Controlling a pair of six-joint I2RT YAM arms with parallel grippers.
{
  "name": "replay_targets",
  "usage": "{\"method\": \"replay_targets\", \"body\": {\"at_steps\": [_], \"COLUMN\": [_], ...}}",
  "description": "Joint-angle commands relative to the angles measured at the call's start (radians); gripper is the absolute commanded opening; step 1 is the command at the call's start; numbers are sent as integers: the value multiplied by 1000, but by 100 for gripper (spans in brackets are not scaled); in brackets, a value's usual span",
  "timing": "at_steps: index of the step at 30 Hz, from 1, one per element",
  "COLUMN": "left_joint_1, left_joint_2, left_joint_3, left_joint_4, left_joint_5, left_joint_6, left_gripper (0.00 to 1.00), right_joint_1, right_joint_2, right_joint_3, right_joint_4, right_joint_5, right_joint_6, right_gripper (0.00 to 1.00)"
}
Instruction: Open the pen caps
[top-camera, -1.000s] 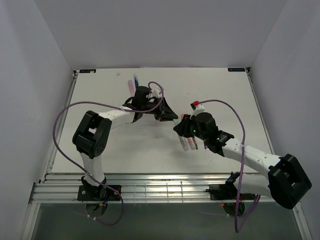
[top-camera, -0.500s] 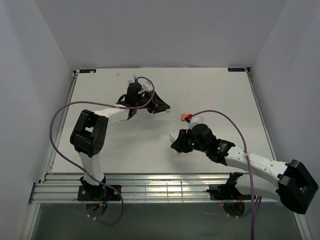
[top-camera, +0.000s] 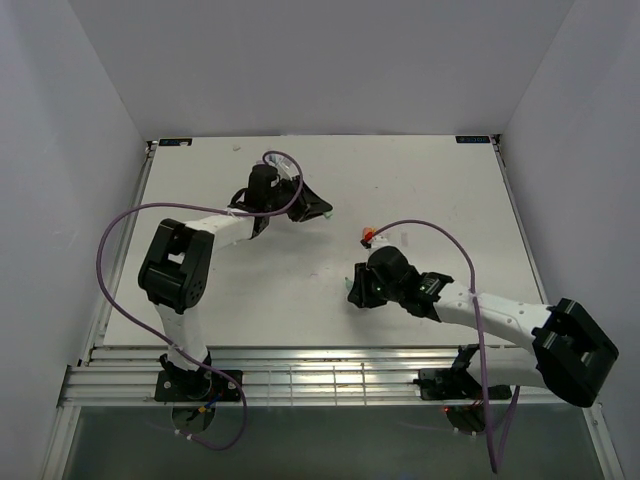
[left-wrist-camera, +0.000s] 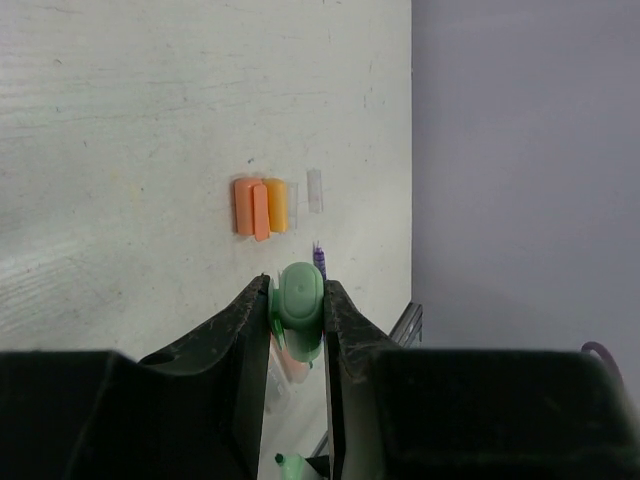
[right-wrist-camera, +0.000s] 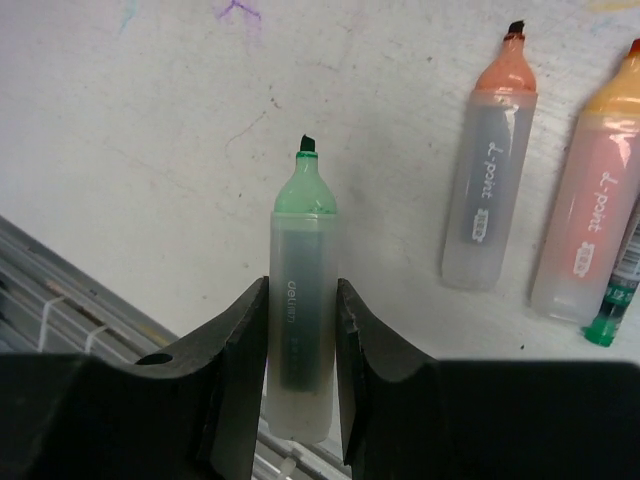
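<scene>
Jaws part-closed, the left gripper pinches the green cap, the right gripper the green marker — tip bare. One part per arm, evidently for pulling apart. Orange caps lie on the table.

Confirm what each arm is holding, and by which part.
Both loaded: left jaws clamp the green cap across its sides; right jaws clamp the green pen by its barrel, tip bare.

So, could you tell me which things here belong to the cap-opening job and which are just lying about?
Job: green cap in left gripper; green marker in right gripper; orange marker, yellow-orange marker; orange cap, yellow-orange cap.
Lying about: purple cable; ink scribbles.
</scene>
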Motion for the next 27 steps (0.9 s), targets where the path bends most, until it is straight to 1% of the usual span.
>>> {"method": "replay_targets", "body": {"at_steps": [1, 2, 6, 12, 17, 19, 20, 21, 25, 27], "left_joint_1": [-11, -15, -58, -92, -101, -104, -106, -107, -113, -113], "left_joint_2": [6, 14, 57, 126, 170, 178, 183, 192, 210, 221], "left_joint_3": [2, 5, 66, 138, 169, 178, 183, 196, 215, 223], "left_joint_4": [-26, -35, -154, -230, -234, -236, -236, -272, -288, -293], "left_joint_5": [28, 28, -28, -67, -75, -79, -84, -85, -96, -98], "left_joint_6": [29, 38, 90, 120, 124, 128, 131, 133, 144, 150], "left_gripper": [1, 1, 2, 3, 3, 4, 6, 7, 20, 26], "right_joint_1": [4, 3, 4, -11, -28, -35, -40, -42, -52, -57], "right_joint_2": [91, 112, 189, 249, 282, 293, 304, 310, 322, 325], "right_joint_3": [99, 110, 137, 157, 160, 162, 160, 162, 162, 164], "right_joint_4": [-13, -15, 2, 8, 17, 16, 17, 17, 20, 19], "right_joint_5": [93, 109, 130, 162, 167, 164, 164, 162, 162, 168], "right_joint_6": [-69, -75, -93, -101, -107, -109, -109, -109, -106, -106], "right_gripper": [8, 8, 8, 8, 8, 8, 8, 8, 15, 17]}}
